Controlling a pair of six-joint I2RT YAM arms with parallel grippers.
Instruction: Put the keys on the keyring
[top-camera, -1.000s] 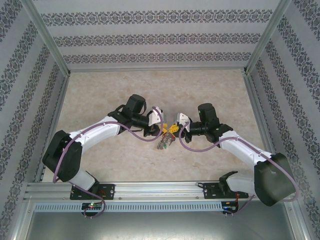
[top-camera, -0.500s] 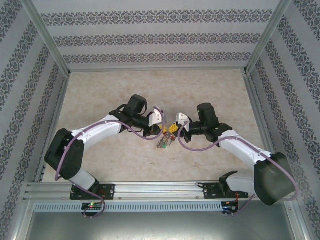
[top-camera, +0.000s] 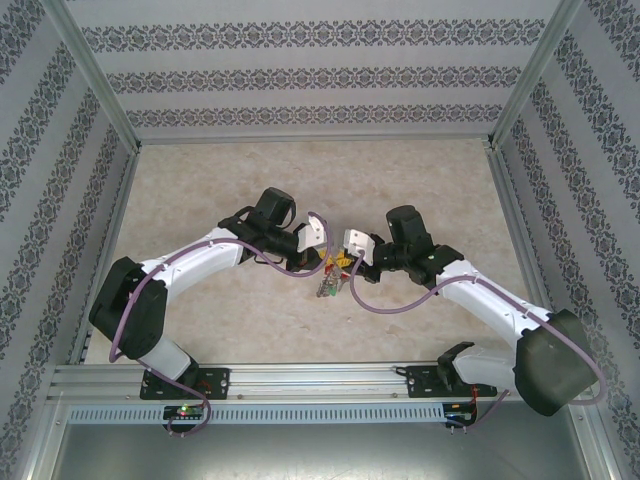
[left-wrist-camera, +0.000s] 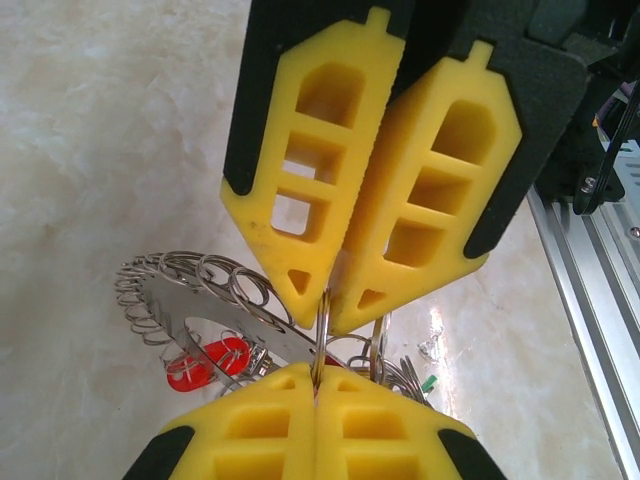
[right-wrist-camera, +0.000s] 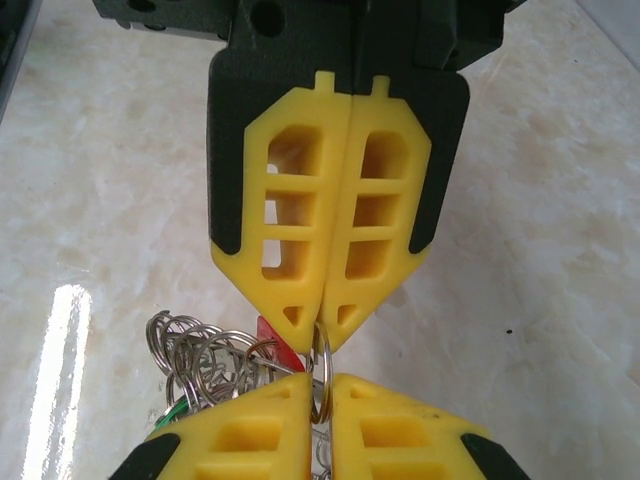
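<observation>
The left gripper (left-wrist-camera: 315, 385) is clenching one small link (left-wrist-camera: 322, 338) of the keyring (left-wrist-camera: 185, 300), and the right gripper (left-wrist-camera: 326, 312), tip to tip opposite, is slightly open around that same edge-on link, the keys (left-wrist-camera: 205, 362) spreading just beneath, toward the bases.

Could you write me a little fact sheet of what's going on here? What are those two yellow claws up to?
setting: pale marbled table with patterned walls around it
keyring: grey metal hoop, its rim fringed with small silvery links
left gripper: shut, pinching one small link on the rim
right gripper: tip to tip with the left one, slightly open around the same link
red key: lies by the hoop
green key: just visible past the fingers
keys attached: cannot tell
</observation>
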